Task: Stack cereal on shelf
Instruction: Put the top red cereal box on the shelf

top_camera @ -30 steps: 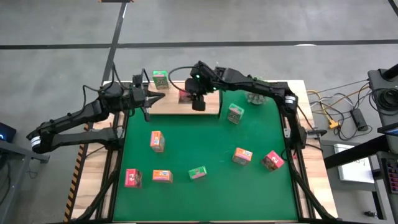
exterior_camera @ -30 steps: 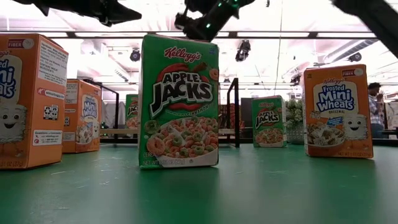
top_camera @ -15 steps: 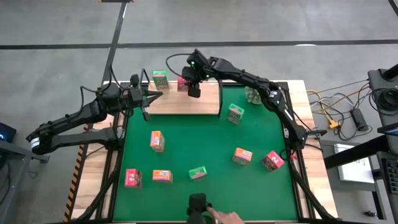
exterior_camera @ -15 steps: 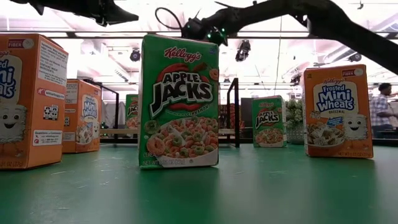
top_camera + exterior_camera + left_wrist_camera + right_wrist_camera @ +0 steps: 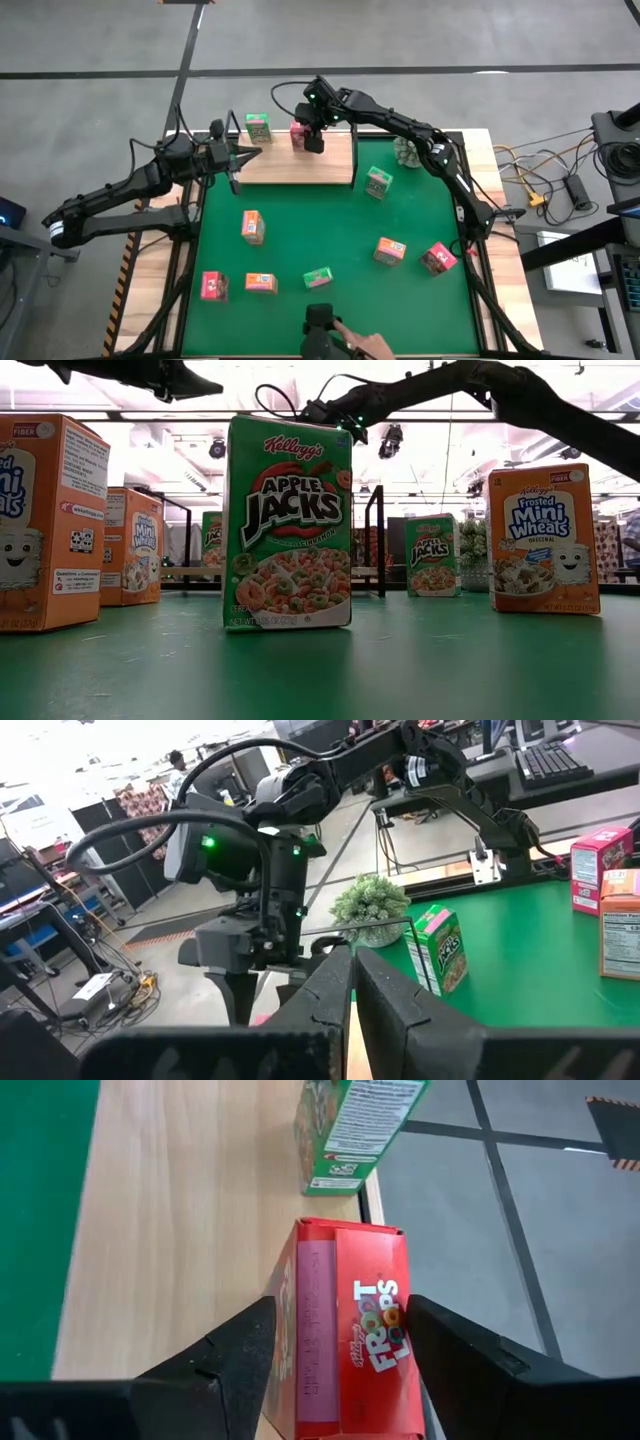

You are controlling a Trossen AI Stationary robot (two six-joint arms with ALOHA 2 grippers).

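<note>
The right gripper [image 5: 313, 138] reaches over the far edge of the shelf [image 5: 300, 165], its fingers [image 5: 225, 1365] pinching a pink-red Froot Loops box [image 5: 350, 1330] from both sides; in the high view this box [image 5: 297, 134] sits at the shelf's far edge, just beside a green cereal box [image 5: 258, 127] that stands nearer the shelf's far left corner; whether the held box rests on the wood or hangs just above it cannot be told; the left gripper [image 5: 252, 154] hovers off the shelf's left end, its fingers [image 5: 330, 995] pressed together, pointing across the shelf toward the right arm; on the green mat [image 5: 330, 225] the other boxes lie scattered; a green one [image 5: 378, 182] near the shelf's right end, an orange one [image 5: 252, 226] toward the mat's left side, an orange one [image 5: 390, 250] and a pink-red one [image 5: 439, 258] toward the right edge, and near the front edge a pink-red one [image 5: 213, 287], an orange one [image 5: 261, 284] and a green one [image 5: 318, 278]; a small green plant [image 5: 407, 153] stands at the mat's far right corner; a person's hand [image 5: 365, 347] shows at the front edge of the table.
</note>
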